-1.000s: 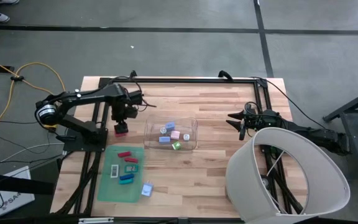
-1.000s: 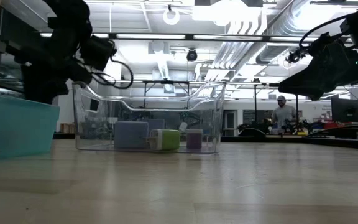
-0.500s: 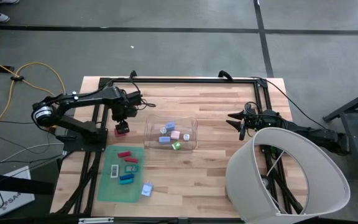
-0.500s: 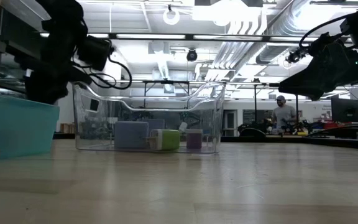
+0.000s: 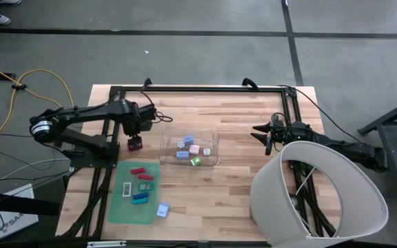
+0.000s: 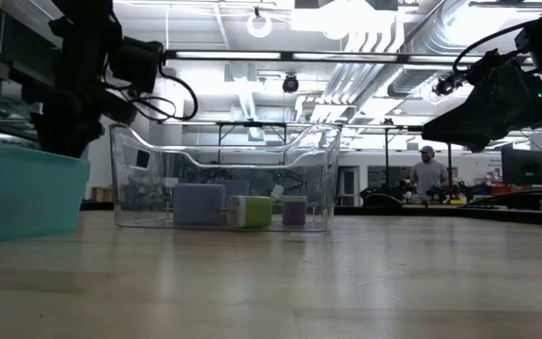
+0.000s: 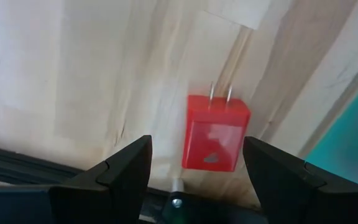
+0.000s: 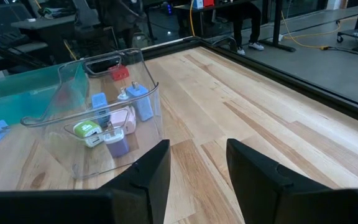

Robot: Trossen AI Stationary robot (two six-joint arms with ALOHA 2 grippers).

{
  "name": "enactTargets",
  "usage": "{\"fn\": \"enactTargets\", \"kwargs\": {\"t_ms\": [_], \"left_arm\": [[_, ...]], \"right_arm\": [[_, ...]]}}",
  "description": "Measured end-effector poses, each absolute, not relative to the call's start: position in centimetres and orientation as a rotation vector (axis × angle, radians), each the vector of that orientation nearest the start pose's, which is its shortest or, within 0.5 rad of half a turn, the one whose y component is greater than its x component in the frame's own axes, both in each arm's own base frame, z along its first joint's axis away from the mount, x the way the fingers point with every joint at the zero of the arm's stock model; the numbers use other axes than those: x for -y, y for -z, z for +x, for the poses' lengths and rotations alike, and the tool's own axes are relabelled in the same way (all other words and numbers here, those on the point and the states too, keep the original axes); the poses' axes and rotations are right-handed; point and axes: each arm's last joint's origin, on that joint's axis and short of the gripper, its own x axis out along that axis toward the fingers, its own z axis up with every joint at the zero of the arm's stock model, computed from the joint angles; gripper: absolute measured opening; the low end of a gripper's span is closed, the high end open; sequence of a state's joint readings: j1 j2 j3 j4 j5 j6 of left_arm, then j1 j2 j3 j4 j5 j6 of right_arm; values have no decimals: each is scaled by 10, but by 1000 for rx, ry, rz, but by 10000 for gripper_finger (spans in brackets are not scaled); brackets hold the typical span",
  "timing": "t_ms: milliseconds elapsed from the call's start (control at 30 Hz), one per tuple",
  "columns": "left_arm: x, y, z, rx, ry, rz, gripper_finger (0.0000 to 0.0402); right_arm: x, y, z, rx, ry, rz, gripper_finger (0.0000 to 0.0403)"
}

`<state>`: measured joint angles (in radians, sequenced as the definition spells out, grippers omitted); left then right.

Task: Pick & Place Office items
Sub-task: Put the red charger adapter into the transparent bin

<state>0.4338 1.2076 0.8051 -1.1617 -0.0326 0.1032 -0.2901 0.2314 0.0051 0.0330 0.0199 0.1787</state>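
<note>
Left hand point(image 7: 194, 165) hovers open above a red plug point(image 7: 215, 132) lying on the bench point(image 5: 240, 186); right hand point(image 5: 267, 135) waits, fingers parted, empty.

An open lab hall: exposed ceiling ducts point(image 6: 384, 47), strip lights, workbenches point(image 6: 459, 202), floor cables point(image 5: 26, 79)

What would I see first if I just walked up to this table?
Probably the clear bin in the middle of the table, with little colourful pieces inside. Next, the red plug block lying on the wood to its left, with the left hand open right above it. More small pieces sit in the green bin nearby.
</note>
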Motion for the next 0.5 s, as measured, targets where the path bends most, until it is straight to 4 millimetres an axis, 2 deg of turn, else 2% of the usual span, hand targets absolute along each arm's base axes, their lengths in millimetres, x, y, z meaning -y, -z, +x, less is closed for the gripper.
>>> {"fn": "enactTargets", "kwargs": {"t_ms": [500], "left_arm": [[-78, -187, 174, -1710, -243, -257, 246]], "right_arm": [[32, -149, 105, -164, 325, 203, 144]]}}
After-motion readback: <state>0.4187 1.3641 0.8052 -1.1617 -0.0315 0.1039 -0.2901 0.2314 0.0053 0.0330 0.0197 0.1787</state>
